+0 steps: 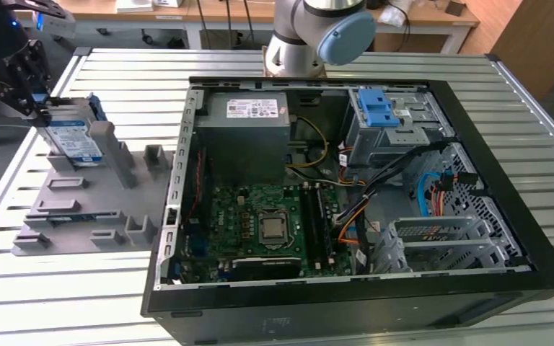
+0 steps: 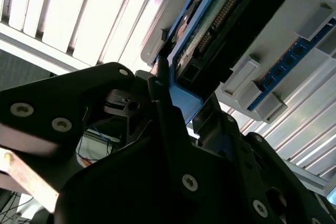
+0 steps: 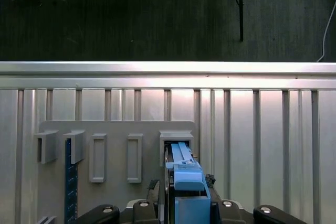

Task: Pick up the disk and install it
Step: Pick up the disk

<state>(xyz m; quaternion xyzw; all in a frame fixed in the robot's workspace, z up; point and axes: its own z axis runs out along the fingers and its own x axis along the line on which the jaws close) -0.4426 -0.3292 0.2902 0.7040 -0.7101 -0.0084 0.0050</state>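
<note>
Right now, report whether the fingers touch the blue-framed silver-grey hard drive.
Touching. In the second wrist view the fingers pinch the hard drive by its blue frame, no gap.

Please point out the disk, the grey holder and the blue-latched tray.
the disk (image 1: 71, 141): exterior view, on its white-and-blue label.
the grey holder (image 1: 113, 196): exterior view, on its flat base.
the blue-latched tray (image 1: 377, 108): exterior view, on its blue latch.

Rack (image 1: 77, 216) beside case (image 1: 354, 306) — disk (image 1: 73, 140) at rack
</note>
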